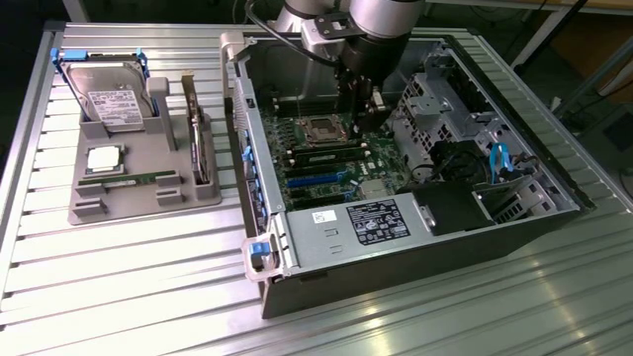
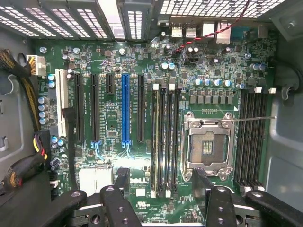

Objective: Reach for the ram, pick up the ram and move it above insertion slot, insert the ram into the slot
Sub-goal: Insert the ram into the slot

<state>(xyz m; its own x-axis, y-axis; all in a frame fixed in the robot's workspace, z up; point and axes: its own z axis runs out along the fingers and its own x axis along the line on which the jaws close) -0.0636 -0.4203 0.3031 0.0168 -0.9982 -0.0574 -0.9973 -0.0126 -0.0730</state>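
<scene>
Exterior view: the long, thin green ram stick (image 1: 129, 179) is seen in the grey plastic tray (image 1: 148, 211) at the exterior view's left. The pincer (image 1: 368, 106) is held partly open and empty, well apart over the green motherboard (image 1: 381, 159). For a clean reach, its jaws are best squared to the stick's flat sides.

Exterior view: overhead light is striking the ribbed metal table (image 1: 118, 297), throwing bright glare streaks along its front edge and near corner. The open computer case (image 1: 396, 170) is sitting dimmer inside; the arm is casting shadow over the motherboard (image 1: 336, 159) by the case's back wall. Background beyond the table's far edge is lying dark.

Wrist view: board is showing evenly lit and fairly crisp. Vent grilles (image 2: 222, 7) are blowing out white. A hot reflection is glinting on the board's near edge. The gripper (image 2: 161, 177) fingers (image 2: 120, 179) are looking dark, soft and close.
</scene>
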